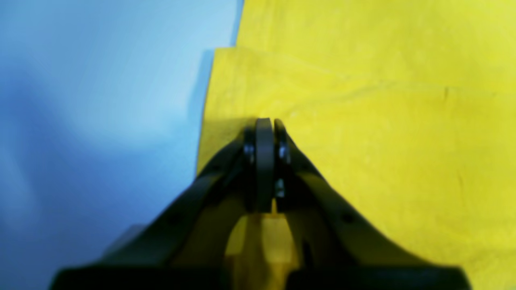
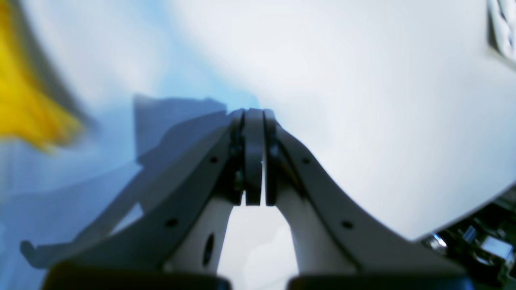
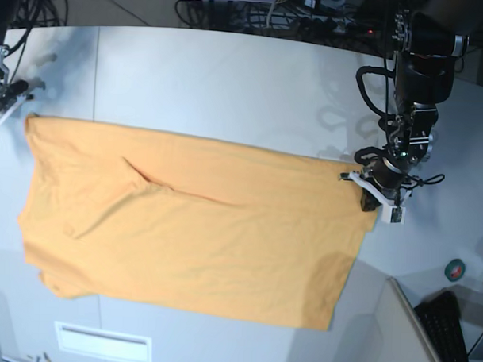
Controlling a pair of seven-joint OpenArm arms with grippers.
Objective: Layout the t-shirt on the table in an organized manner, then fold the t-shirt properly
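Observation:
The orange t-shirt [image 3: 192, 227] lies spread flat on the pale table [image 3: 229, 85], plain side up, with a crease left of its middle. My left gripper [image 3: 354, 178] stands at the shirt's upper right corner. In the left wrist view its jaws [image 1: 266, 121] are shut, tips down on the fabric [image 1: 383, 141] near a folded edge, and no cloth shows between them. My right gripper [image 3: 7, 109] is at the table's left edge beside the shirt's upper left corner. It is shut [image 2: 254, 110] over bare table [image 2: 342, 100], apart from the shirt [image 2: 24, 100].
Cables and equipment [image 3: 311, 17] line the table's far edge. A green tape roll [image 3: 456, 270] and a black keyboard [image 3: 450, 331] sit at the lower right. A white slotted panel [image 3: 101, 343] lies below the shirt's hem.

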